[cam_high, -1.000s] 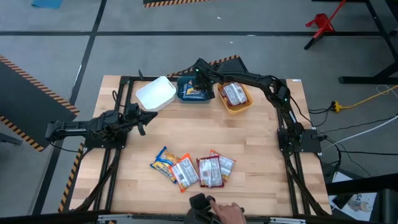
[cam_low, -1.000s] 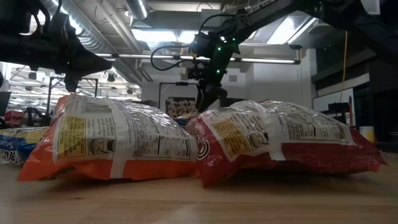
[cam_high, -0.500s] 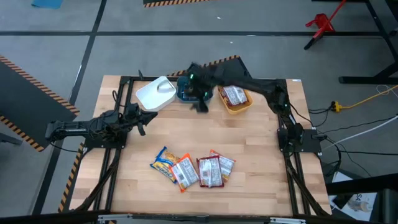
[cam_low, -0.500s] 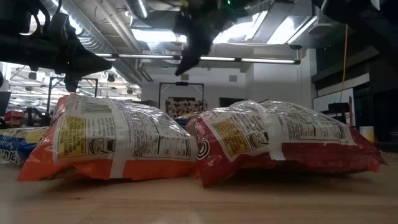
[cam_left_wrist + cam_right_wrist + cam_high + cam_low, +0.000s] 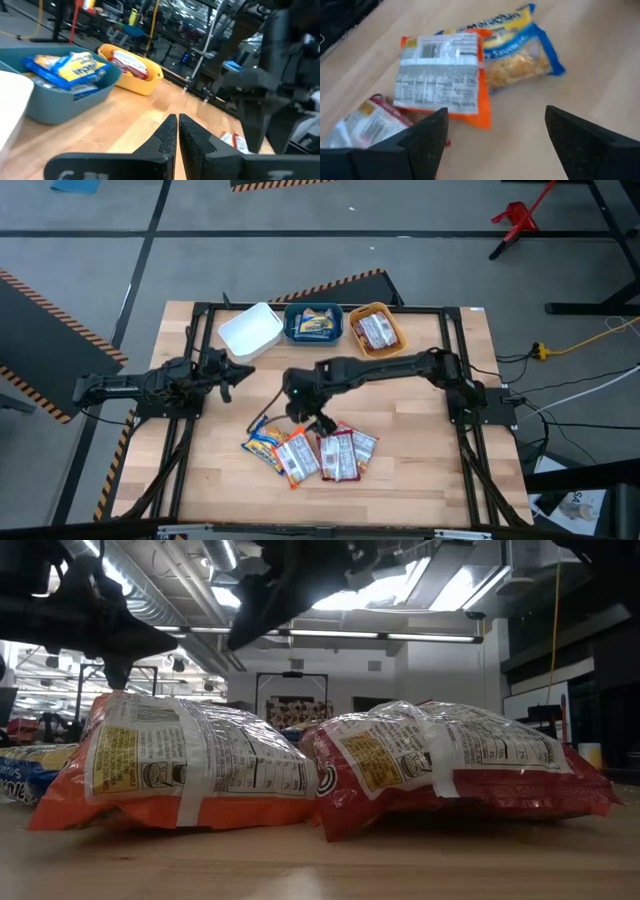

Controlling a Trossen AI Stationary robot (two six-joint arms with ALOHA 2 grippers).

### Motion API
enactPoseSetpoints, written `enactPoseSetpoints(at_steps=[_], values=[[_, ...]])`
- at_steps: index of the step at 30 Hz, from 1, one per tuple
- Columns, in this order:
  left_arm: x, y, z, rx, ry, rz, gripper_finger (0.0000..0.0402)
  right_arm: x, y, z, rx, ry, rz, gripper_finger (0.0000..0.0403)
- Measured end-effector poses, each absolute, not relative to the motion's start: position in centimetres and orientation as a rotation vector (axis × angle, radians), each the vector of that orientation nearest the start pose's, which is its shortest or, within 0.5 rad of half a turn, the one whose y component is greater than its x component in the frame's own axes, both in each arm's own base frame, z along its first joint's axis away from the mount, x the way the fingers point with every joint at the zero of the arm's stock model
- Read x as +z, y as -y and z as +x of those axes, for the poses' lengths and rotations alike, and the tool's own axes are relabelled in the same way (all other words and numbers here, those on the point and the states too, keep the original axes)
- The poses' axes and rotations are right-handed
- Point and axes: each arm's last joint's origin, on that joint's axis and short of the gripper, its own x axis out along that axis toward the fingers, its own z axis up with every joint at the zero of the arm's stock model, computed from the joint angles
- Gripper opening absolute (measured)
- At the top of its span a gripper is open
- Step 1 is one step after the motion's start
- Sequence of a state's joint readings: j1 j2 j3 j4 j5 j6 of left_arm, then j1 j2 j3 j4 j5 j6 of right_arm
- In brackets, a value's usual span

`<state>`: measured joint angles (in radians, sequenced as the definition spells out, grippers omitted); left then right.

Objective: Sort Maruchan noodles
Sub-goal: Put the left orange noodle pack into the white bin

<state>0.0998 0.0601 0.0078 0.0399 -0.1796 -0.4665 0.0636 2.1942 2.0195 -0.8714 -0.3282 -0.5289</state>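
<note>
Maruchan noodles [image 5: 308, 451] lie in a loose row of packets on the wooden table [image 5: 420, 480], on the side of the right gripper [image 5: 308, 418] away from the three bins. Of that row, the blue-and-yellow packet [image 5: 264, 436] lies at the end nearest the left arm, an orange packet [image 5: 295, 457] overlaps it, and a red packet [image 5: 336, 456] comes next along the row.

Right gripper hangs just above the bin-side edge of the row, nearest the orange and blue packets. In its wrist view the orange packet [image 5: 442, 75] lies face down just ahead of the fingers, partly covering the blue one [image 5: 520, 45], whose long axis runs across the gap between them. The fingers stand wide apart and hold nothing.

Beyond the right gripper, the teal bin [image 5: 314, 323] already holds blue packets and the orange bin [image 5: 377, 332] red ones; the white bin [image 5: 250, 330] looks empty.

Left gripper [image 5: 228, 368], pinched shut and empty, waits near the white bin, farther from the row than the right gripper.
</note>
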Motion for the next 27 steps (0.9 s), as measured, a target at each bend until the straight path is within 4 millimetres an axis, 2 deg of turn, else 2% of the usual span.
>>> enactPoseSetpoints(at_steps=[3,8,12,17,27], values=[[16.5,-1.4,10.0,0.253,0.043,-0.466,0.0012,23.7,-4.3,47.4,0.638,-0.892,-0.318,0.0330],[16.5,-1.4,10.0,0.245,0.040,-0.467,0.0012,21.7,-4.3,47.6,0.650,-0.866,-0.185,0.0363],[16.5,-1.4,10.0,0.245,0.040,-0.467,0.0012,21.0,-4.4,47.5,0.650,-0.873,-0.125,0.0380],[16.5,-1.4,10.0,0.250,0.041,-0.467,0.0012,20.6,-4.5,47.5,0.663,-0.894,-0.063,0.0382],[16.5,-1.4,10.0,0.252,0.042,-0.467,0.0012,15.7,-4.7,48.3,0.698,-0.995,0.036,0.0381]])
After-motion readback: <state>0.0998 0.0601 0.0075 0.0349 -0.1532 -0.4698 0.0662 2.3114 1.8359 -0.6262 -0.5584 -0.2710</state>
